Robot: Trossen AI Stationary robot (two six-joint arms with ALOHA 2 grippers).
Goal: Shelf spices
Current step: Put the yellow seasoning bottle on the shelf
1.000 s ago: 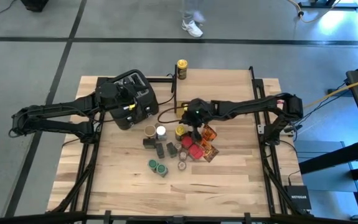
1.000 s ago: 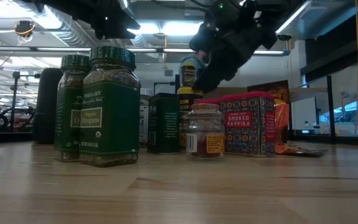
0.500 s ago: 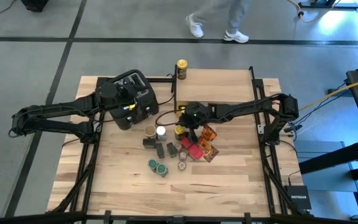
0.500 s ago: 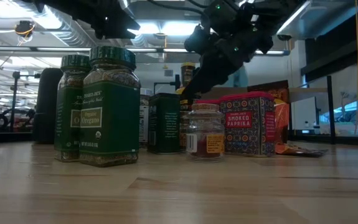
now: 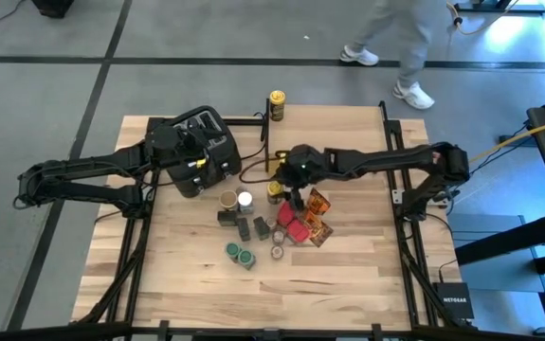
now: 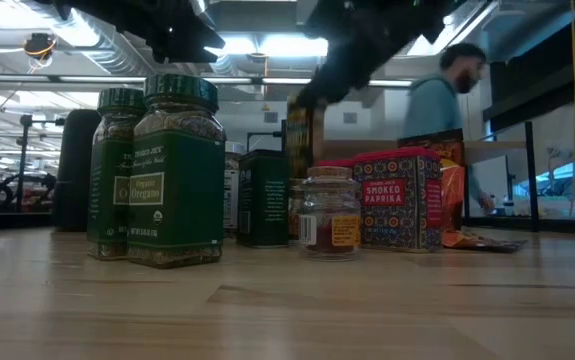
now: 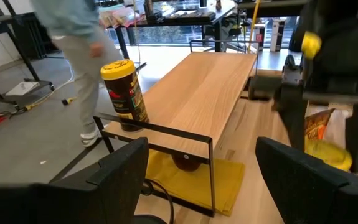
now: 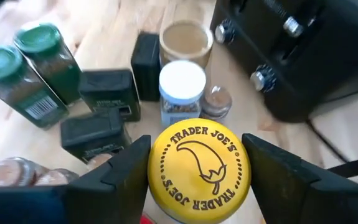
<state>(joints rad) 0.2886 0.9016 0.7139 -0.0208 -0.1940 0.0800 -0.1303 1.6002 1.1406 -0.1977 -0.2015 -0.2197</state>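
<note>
The spices stand clustered mid-table: green-lidded jars, dark tins, red paprika tins and orange foil packets. My right gripper is shut on a yellow-lidded jar, just off the shelf's near left corner. The shelf, a pale plank on black legs, stands at the far middle. Another yellow-lidded jar stands on the shelf's far left corner. My left gripper hangs open above the black toaster, holding nothing. My right gripper pinches the jar's yellow lid by its rim, one finger on each of two opposite sides. The fingers slant down from the table's right side. The jar hangs upright below them, raised above the neighbouring jars.
The toaster fills the far left beside the shelf. A yellow cloth lies under the shelf. A white-lidded jar and a tan-lidded jar stand just left of the held jar. A person walks past the far edge.
My right gripper has shut on the yellow-lidded jar among the spices and risen, lifting it off the table. The person beyond the far edge has walked toward the right.
</note>
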